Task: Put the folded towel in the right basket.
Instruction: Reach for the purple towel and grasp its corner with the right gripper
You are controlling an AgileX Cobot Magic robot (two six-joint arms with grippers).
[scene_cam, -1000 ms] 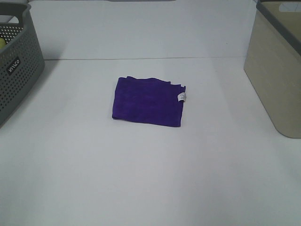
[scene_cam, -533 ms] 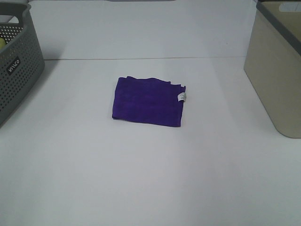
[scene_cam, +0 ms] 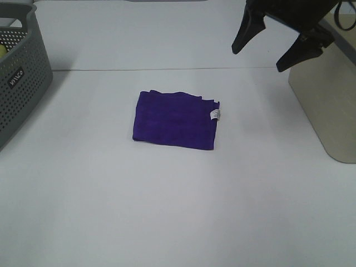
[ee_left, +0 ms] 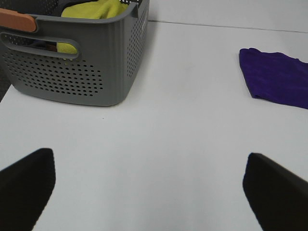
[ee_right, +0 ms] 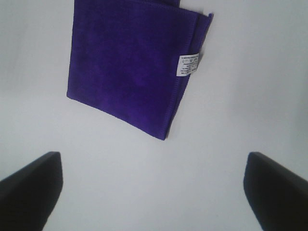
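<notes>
The folded purple towel [scene_cam: 175, 119] lies flat in the middle of the white table, with a small white tag [scene_cam: 215, 114] on its right edge. It also shows in the right wrist view [ee_right: 127, 67] and in the left wrist view [ee_left: 276, 79]. The right basket [scene_cam: 328, 94] is beige and stands at the right edge. My right gripper [scene_cam: 258, 59] is open and empty, up in the air beyond the towel's right side, near the basket. My left gripper [ee_left: 154, 192] is open and empty over bare table, and is out of the exterior high view.
A grey perforated basket [scene_cam: 22, 83] stands at the left edge; the left wrist view [ee_left: 77, 72] shows a yellow cloth [ee_left: 96, 9] inside it. The white table [scene_cam: 178, 211] extends around the towel.
My right gripper has come into the exterior high view at the top right, open. The towel and both baskets have not moved.
</notes>
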